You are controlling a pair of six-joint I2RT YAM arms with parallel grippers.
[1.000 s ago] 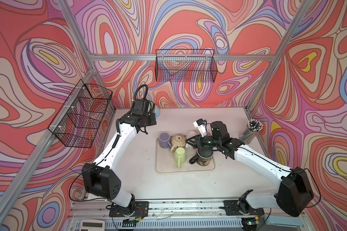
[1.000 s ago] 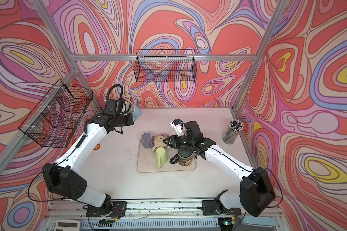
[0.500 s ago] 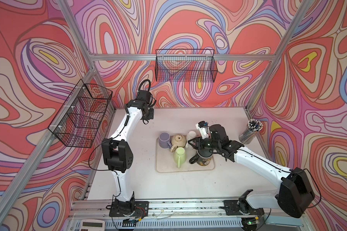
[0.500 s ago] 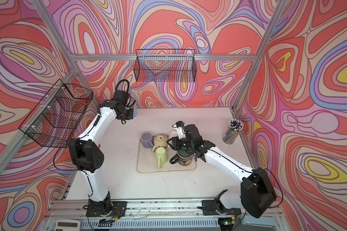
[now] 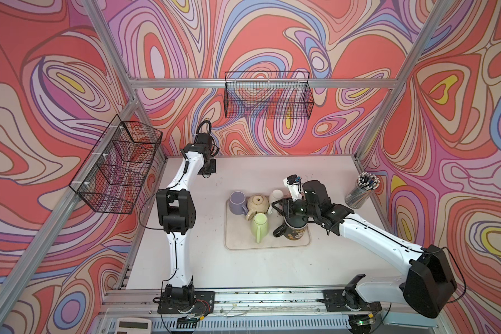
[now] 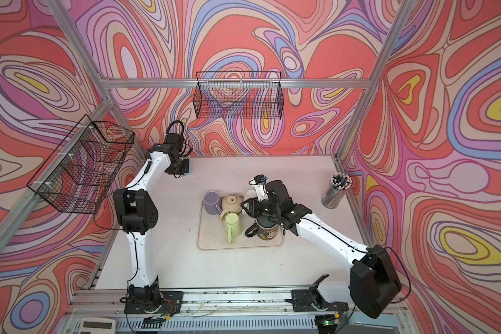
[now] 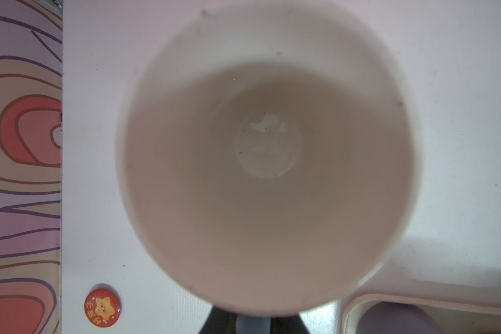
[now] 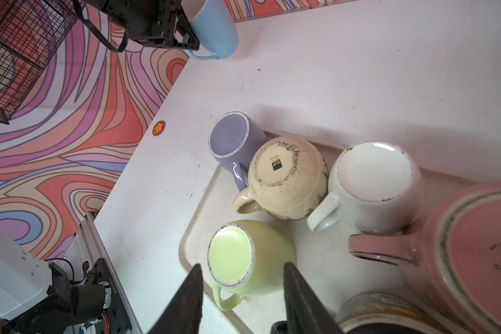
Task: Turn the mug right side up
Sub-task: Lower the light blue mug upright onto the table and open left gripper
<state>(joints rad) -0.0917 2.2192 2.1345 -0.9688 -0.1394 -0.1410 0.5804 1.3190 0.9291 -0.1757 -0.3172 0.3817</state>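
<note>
Slippage may be looming: left end effector [image 8: 188,31] is pinching the light blue mug [image 8: 214,31] by its handle; right end effector [image 8: 243,266], empty and parted, is crowding upturned mugs [image 8: 284,176].

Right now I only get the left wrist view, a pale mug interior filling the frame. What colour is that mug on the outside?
Observer: Light blue. The right wrist view shows the blue mug gripped by the left pincer.
Operator: And where is the other pincer?
Observer: The right pincer hangs open above the tray, holding nothing.
</note>
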